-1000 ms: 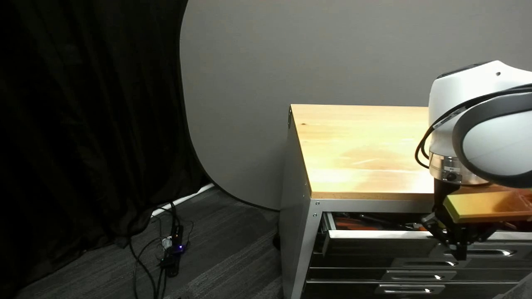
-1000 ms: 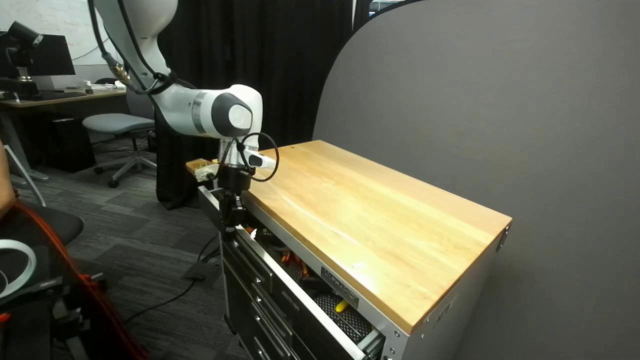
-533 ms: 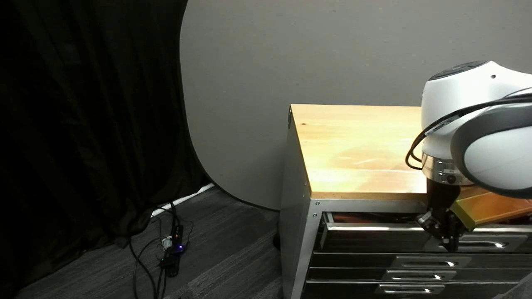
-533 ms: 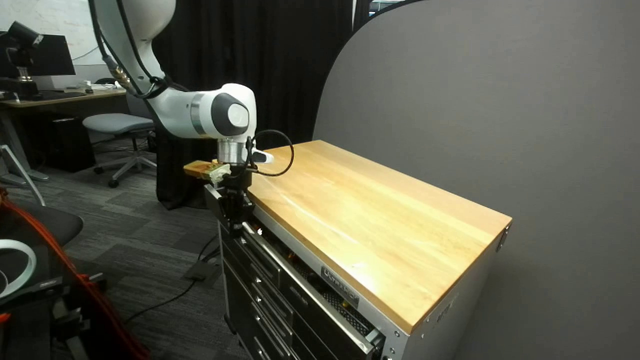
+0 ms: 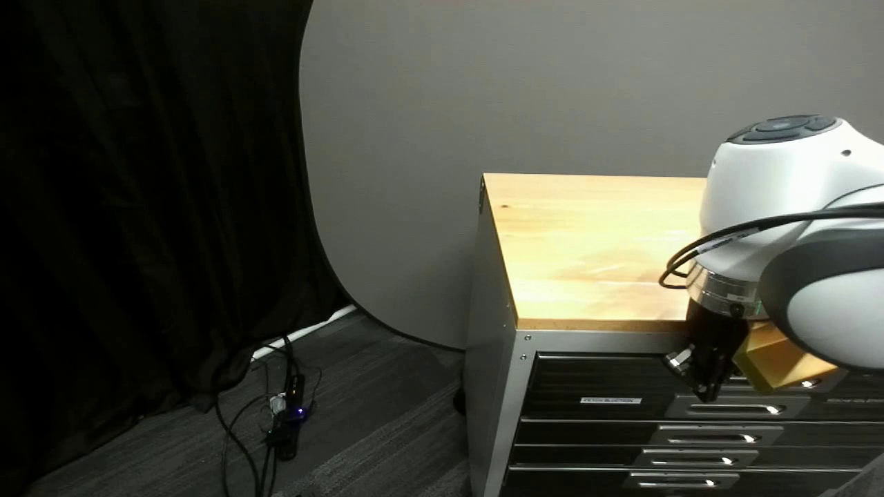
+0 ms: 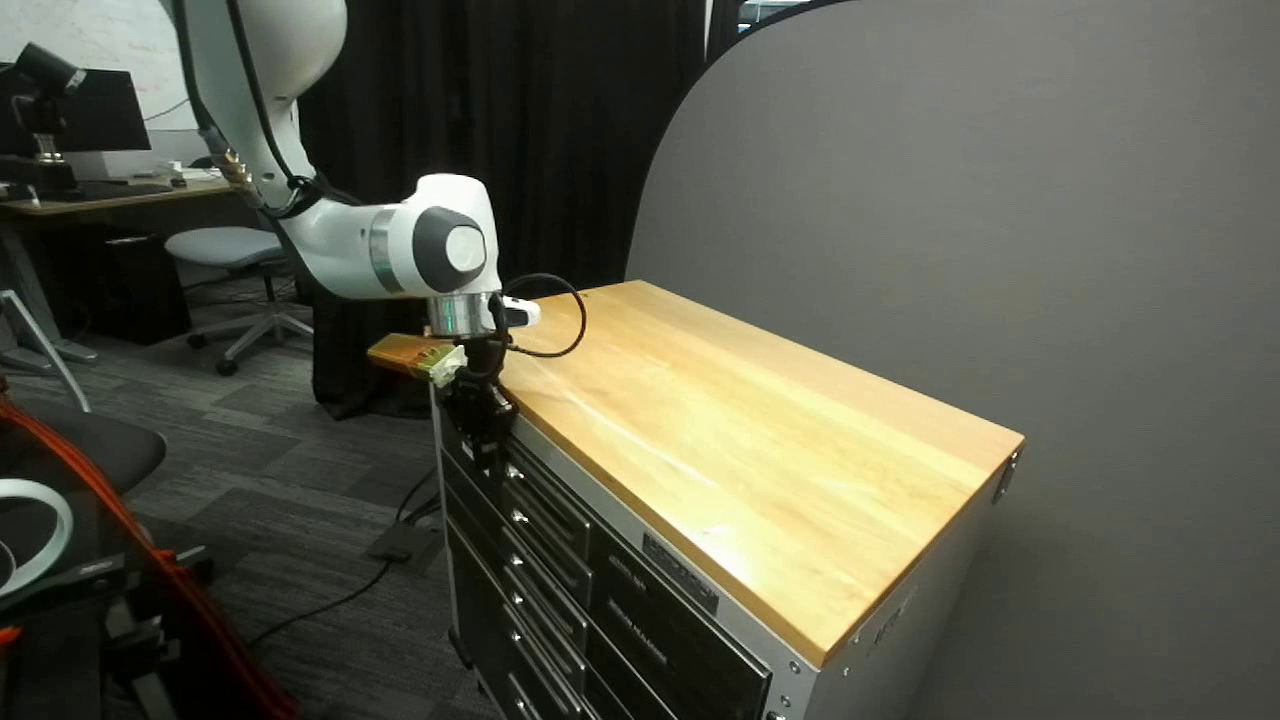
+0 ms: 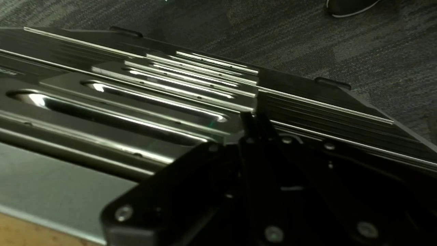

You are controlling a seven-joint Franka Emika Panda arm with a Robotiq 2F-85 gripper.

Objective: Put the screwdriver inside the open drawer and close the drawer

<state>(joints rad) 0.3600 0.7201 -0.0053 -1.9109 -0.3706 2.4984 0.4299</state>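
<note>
The drawer point(image 5: 594, 374) looks flush with the frame point(image 5: 594, 341) in both exterior views, so the closing push seems all but done; in an exterior view it stretches to nine o'clock from the jaws, with the bench point(image 5: 601, 255) at eleven; in the wrist view its handle point(image 7: 129, 126) lies at nine o'clock from the fingertips point(image 7: 249, 129), its long axis running from just past nine to just past three; the one arm point(image 5: 766, 200) hangs over this side; the jaws point down in front of the drawer, pressed together as far as so dark a view allows, pinching nothing that shows; whether they touch the drawer I cannot tell; the screwdriver shows in no view, and I judge it lies inside the drawer; what is left is probably a straight retreat, clear of the handle, lest it catch and pull the drawer out.
</note>
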